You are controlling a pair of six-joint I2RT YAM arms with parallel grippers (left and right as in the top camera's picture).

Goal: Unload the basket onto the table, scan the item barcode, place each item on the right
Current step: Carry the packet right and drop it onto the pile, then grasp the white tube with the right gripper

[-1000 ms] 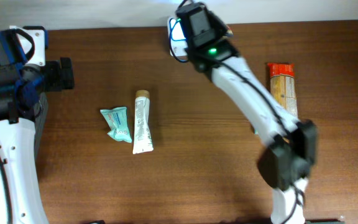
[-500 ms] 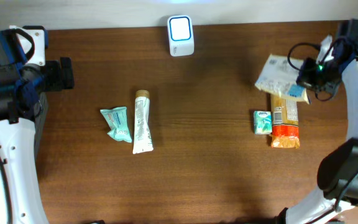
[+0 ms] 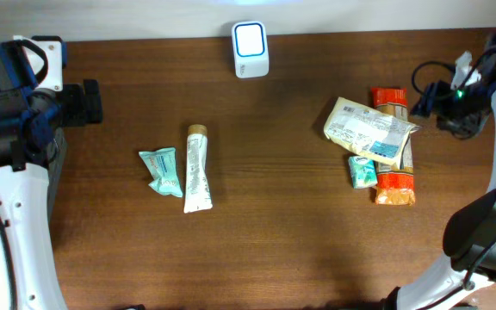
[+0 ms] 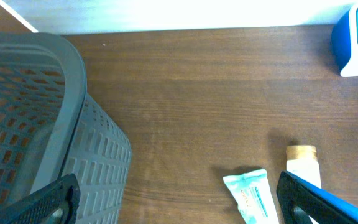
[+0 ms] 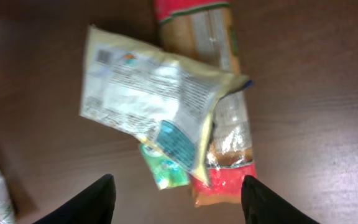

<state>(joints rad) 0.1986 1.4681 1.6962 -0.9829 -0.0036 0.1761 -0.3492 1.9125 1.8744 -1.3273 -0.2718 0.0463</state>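
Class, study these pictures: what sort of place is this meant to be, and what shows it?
Probably a mock shop checkout: a white, blue-lit scanner box, packaged goods such as the pale yellow printed packet and white tube, and a grey slotted plastic basket.

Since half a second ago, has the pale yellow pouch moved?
Yes. Overhead, the pale yellow pouch has shifted left and down the frame, now lying across the orange pack, which stayed put.

Overhead looks straight down on the table (image 3: pixel 274 215) — both wrist views sit close, each sharing its nearer end.
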